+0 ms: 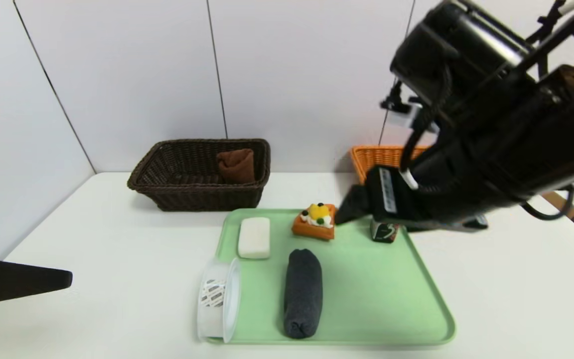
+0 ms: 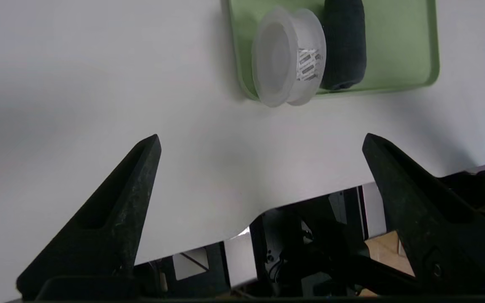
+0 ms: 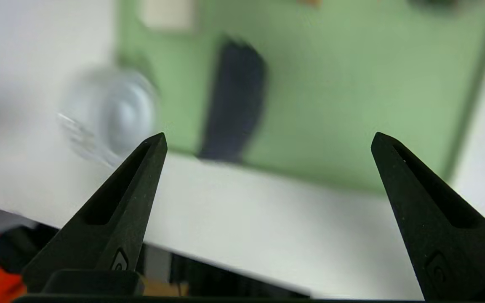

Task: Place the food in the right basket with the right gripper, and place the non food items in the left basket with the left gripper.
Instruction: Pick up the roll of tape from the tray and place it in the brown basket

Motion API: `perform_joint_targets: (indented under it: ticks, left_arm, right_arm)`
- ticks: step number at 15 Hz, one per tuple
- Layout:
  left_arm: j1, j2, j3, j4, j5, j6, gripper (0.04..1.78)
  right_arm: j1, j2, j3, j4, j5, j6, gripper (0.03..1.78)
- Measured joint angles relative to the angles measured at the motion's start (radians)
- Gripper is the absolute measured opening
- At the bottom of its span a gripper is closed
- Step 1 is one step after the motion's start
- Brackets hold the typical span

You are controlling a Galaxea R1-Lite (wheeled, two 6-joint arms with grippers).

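A green tray (image 1: 381,294) holds a white soap bar (image 1: 254,238), an orange toy cake (image 1: 315,221) topped with fruit, a dark rolled towel (image 1: 303,291) and a small dark packet (image 1: 384,232) half hidden by my right arm. A clear plastic tub (image 1: 219,299) lies on its side at the tray's front left edge. My right gripper (image 1: 352,209) is open and empty, raised high over the tray (image 3: 331,105); its wrist view (image 3: 268,135) shows the towel (image 3: 234,101) and the tub (image 3: 107,113). My left gripper (image 1: 65,279) is open and empty (image 2: 261,136) over the table's front left, apart from the tub (image 2: 286,57).
A dark brown basket (image 1: 167,174) with a brown cloth (image 1: 237,165) in it stands at the back left. An orange basket (image 1: 374,158) stands at the back right, mostly hidden behind my right arm. The table's front edge (image 2: 209,235) lies under the left gripper.
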Motion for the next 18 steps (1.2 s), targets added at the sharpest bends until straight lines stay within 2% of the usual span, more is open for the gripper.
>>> perform_joint_targets:
  ticks: [1,2,5,7,8,9,11,13,16,18]
  left_arm:
    - [-0.019,0.042,-0.041,0.027,0.000,0.000,1.69]
    - [-0.044,0.090,-0.081,0.048,0.002,-0.001,1.69]
    - [-0.141,0.231,-0.184,0.108,0.014,-0.031,1.69]
    - [-0.208,0.316,-0.225,0.114,0.063,-0.061,1.69]
    - [-0.234,0.351,-0.236,0.111,0.086,-0.066,1.69]
    - [-0.250,0.381,-0.243,0.104,0.098,-0.066,1.69]
    - [-0.273,0.433,-0.250,0.092,0.112,-0.069,1.69]
    - [-0.291,0.481,-0.251,0.091,0.144,-0.074,1.69]
    - [-0.305,0.554,-0.262,0.090,0.173,-0.077,1.69]
    - [-0.319,0.599,-0.275,0.090,0.186,-0.077,1.69]
  right_arm:
    - [0.004,-0.032,0.074,0.069,0.000,0.024,1.68]
    - [0.005,-0.064,0.149,0.095,-0.001,0.037,1.68]
    - [-0.023,-0.175,0.352,0.093,-0.007,0.062,1.69]
    - [-0.069,-0.258,0.423,0.068,-0.008,0.034,1.69]
    - [-0.089,-0.297,0.438,0.057,-0.012,-0.014,1.69]
    - [-0.114,-0.335,0.447,0.048,-0.018,-0.089,1.69]
    - [-0.198,-0.402,0.465,0.014,-0.025,-0.284,1.69]
    - [-0.298,-0.446,0.479,-0.072,-0.023,-0.442,1.69]
    - [-0.450,-0.458,0.486,-0.183,-0.016,-0.546,1.69]
    - [-0.530,-0.439,0.486,-0.249,0.009,-0.597,1.69]
